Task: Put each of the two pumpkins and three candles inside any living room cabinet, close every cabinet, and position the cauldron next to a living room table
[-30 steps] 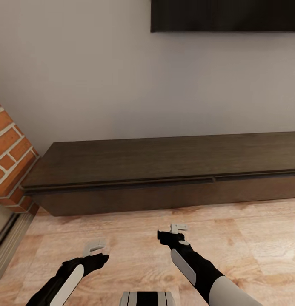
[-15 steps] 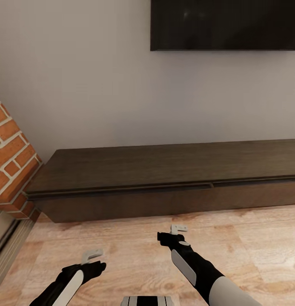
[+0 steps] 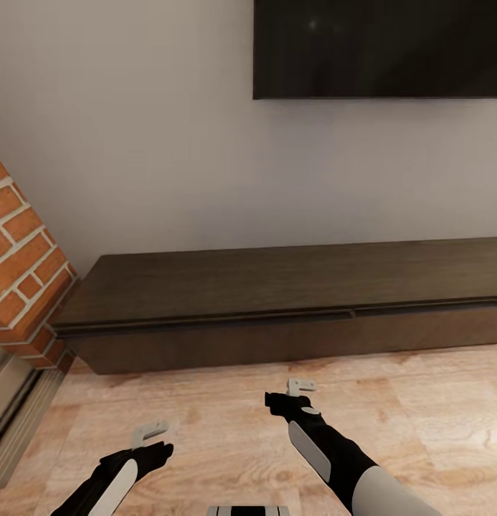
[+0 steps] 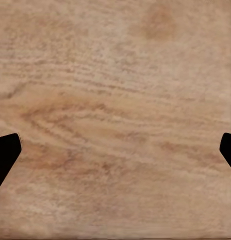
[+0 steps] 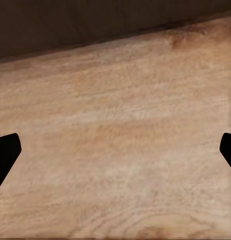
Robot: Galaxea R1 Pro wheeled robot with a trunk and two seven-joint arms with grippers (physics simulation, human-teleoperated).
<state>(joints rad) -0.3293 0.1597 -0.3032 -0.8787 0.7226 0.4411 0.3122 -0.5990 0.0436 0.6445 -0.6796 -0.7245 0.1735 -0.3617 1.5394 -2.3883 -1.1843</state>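
The long low dark-brown cabinet (image 3: 277,283) stands against the wall ahead, its wide drawer fronts flush and shut. My left gripper (image 3: 152,434) hangs open over bare wood floor, well short of the cabinet. My right gripper (image 3: 300,388) is open too, nothing between its fingers, a little closer to the cabinet's front. Floor planks lie between the left gripper's (image 4: 115,150) dark fingertips in the left wrist view. The right wrist view has the cabinet's dark front (image 5: 95,25) beyond the right gripper (image 5: 115,150). The pumpkins, candles, cauldron and table are out of view.
A black television (image 3: 377,46) hangs on the pale wall above the cabinet. A red brick fireplace corner (image 3: 22,287) juts in at the left, beside the cabinet's end. Light wood floor (image 3: 420,408) stretches between me and the cabinet.
The whole picture has shifted, with more of the television showing and the brick corner further right: the camera moved. The left gripper sits lower in the picture; the right one holds its place.
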